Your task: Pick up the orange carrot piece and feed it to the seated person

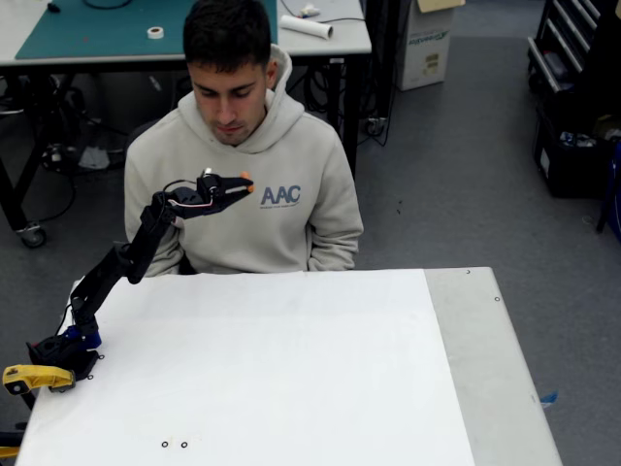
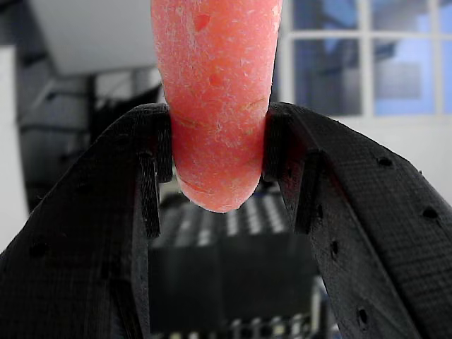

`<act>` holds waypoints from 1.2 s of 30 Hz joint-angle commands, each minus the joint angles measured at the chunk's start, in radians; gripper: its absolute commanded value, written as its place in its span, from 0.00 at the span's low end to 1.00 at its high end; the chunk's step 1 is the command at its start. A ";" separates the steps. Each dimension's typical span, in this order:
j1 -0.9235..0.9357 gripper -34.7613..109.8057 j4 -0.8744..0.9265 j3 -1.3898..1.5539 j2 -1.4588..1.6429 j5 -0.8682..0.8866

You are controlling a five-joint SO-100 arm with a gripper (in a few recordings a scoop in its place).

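**Operator:** While I move the arm (image 1: 126,260), I'll start with the fixed view. It rises from its base (image 1: 66,351) at the left edge of the white table (image 1: 291,369) and reaches up and to the right, so the gripper (image 1: 245,182) sits well above the tabletop, in front of the seated person (image 1: 243,165).

**Observer:** What has it got?

**Operator:** From this camera, a small spot of orange shows at the tip, the orange carrot piece (image 1: 248,181). It sits in front of the person's chest, just left of the "AAC" print (image 1: 280,195) and below the chin. I see a gap between it and the face. The person's head is bowed toward it.

**Observer:** Anything else on the table?

**Operator:** A yellow clamp (image 1: 35,377) is by the base at the left edge. Otherwise I see bare white surface, with a grey strip (image 1: 485,369) along the right side.

**Observer:** And the wrist view?

**Operator:** Much clearer. The carrot piece (image 2: 215,99) stands upright between the two black fingers (image 2: 85,247), its rounded end pointing down and its top running out of the picture. Both fingers press its sides, so the gripper (image 2: 215,159) is clamped firmly on it. The background is blurred: I make out windows (image 2: 367,56) at the upper right, little else.
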 commanded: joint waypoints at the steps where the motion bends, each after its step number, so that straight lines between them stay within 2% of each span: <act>1: -0.018 0.22 -0.126 -0.087 0.023 -0.005; 10: -0.061 0.22 -0.413 -0.087 -0.086 -0.006; 19: -0.129 0.22 -0.624 -0.084 -0.141 -0.006; 36: -0.144 0.22 -0.675 -0.083 -0.169 -0.006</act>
